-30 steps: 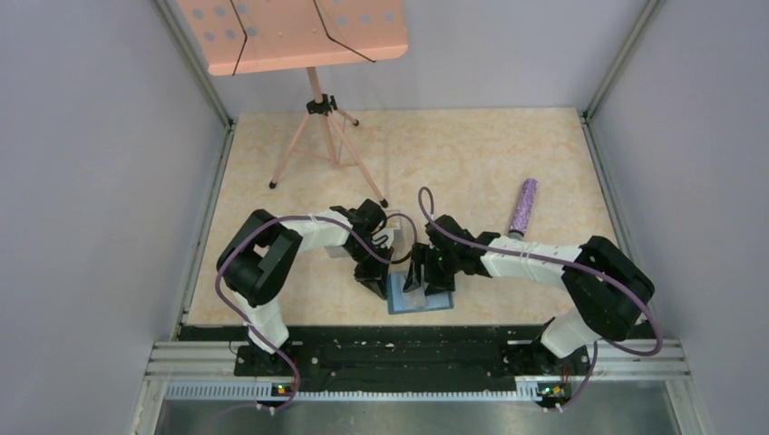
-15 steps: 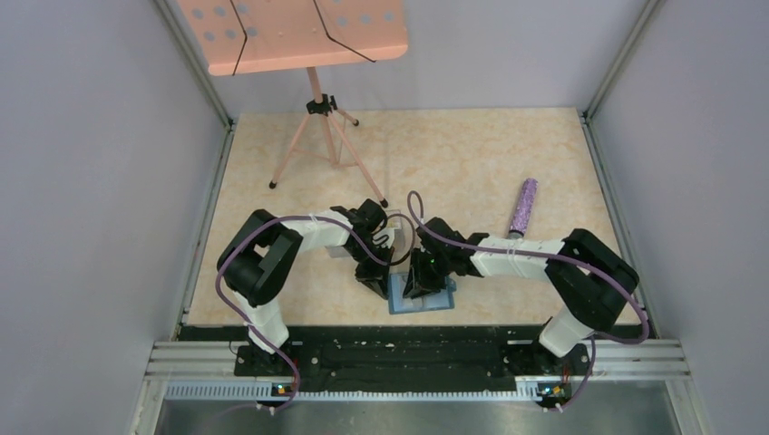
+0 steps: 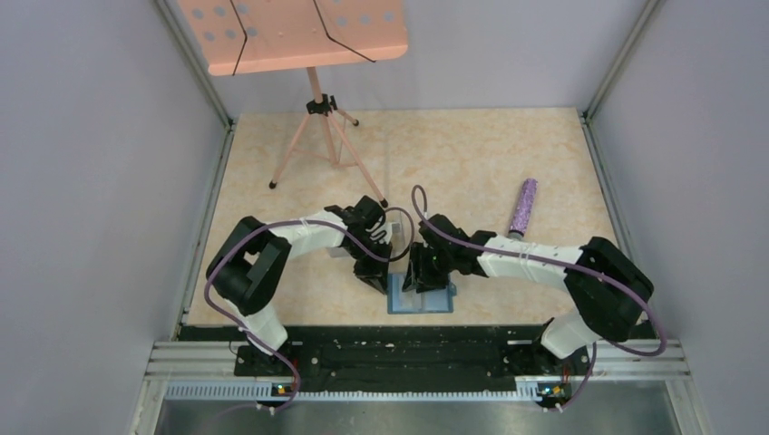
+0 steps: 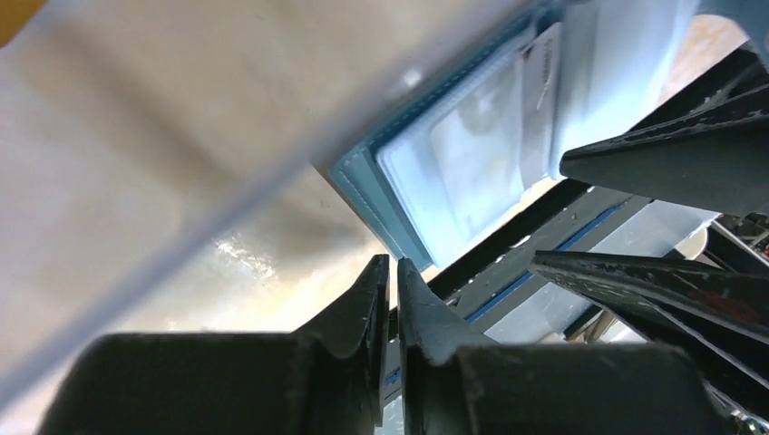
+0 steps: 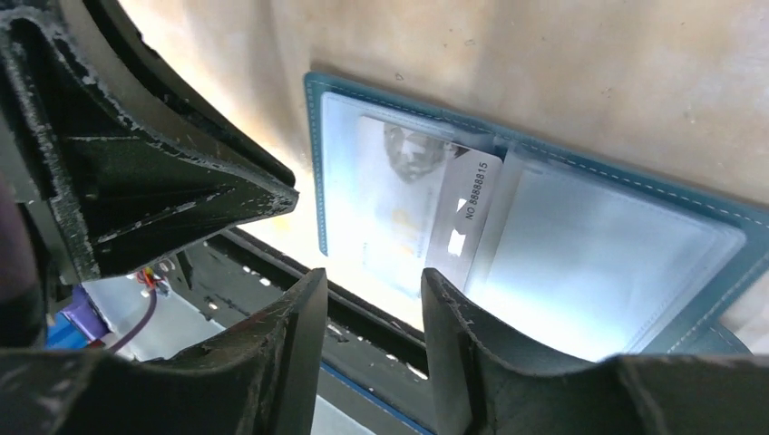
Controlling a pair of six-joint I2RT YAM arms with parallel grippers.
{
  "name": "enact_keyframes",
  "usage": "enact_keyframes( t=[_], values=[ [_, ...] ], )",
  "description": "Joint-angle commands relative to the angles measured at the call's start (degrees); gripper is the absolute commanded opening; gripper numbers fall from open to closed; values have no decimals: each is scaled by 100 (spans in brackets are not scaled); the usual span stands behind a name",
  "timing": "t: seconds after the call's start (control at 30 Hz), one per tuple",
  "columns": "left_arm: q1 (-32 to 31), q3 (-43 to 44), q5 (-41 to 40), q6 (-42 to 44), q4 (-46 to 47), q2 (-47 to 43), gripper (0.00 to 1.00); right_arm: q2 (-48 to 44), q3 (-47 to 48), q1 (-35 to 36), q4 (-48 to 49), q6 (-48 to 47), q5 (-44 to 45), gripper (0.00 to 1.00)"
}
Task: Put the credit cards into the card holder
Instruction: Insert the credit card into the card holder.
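The teal card holder [image 3: 435, 302] lies open on the table near the front edge, its pale slots facing up. In the right wrist view a pale grey credit card [image 5: 467, 204] with a printed number sits tilted at the fold of the card holder [image 5: 734, 263], partly under the left clear slot. My right gripper [image 5: 372, 276] hovers over the holder's left half, open, nothing between its fingers. My left gripper [image 4: 392, 263] is just off the card holder's [image 4: 363, 177] left corner, jaws together but for a sliver, holding nothing. Both grippers [image 3: 374, 279] [image 3: 419, 276] crowd the holder from above.
A blurred clear plastic edge [image 4: 272, 172] crosses the left wrist view close to the lens. A purple glittery cylinder [image 3: 523, 207] lies at the right. A pink music stand [image 3: 317, 136] stands at the back left. A black rail [image 3: 408, 349] runs just beyond the table's front edge.
The right gripper closed partway, then eased wider, staying over the holder. The left arm's elbow swung left and nearer; its jaws parted a sliver. The holder did not move.
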Motion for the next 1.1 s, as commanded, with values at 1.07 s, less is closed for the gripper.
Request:
enact_keyframes(
  t=[1.07],
  values=[
    [79,68,-2,-19,125,-194,17,621,550,160,-120,-302,16,13]
  ],
)
